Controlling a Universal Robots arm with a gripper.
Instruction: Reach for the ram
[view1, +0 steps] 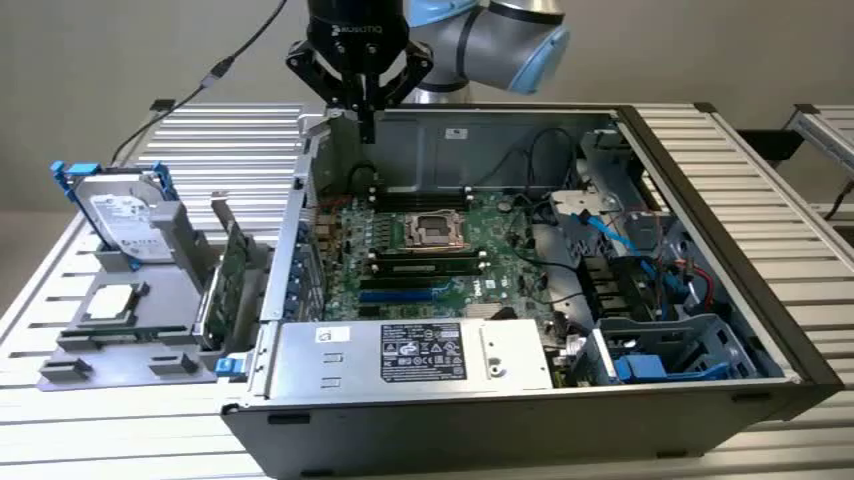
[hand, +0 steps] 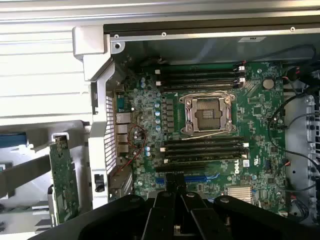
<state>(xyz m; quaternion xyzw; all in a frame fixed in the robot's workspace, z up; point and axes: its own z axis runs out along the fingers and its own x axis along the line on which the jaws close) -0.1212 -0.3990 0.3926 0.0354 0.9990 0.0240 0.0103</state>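
Note:
The open computer case (view1: 747, 300) lies on its side with the green motherboard (view1: 400, 250) exposed. A ram stick (view1: 424, 266) sits in the slots just below the CPU socket (view1: 435, 226). In the wrist view these ram slots (hand: 202, 150) run beside the socket (hand: 209, 114), and a second bank of slots (hand: 200, 77) lies on its other side. My black gripper (view1: 366, 128) hangs shut over the ram and card slots, well above the board and holding nothing. Its fingertips (hand: 169, 186) show closed together over the blue card slots.
A grey holder at the exterior view's left carries a hard drive (view1: 120, 215), a CPU (view1: 110, 300) and an upright expansion card (view1: 234, 270). The power supply (view1: 414, 350) fills the case's front; the drive cage (view1: 667, 350) and blue cables (view1: 601, 225) crowd the right side.

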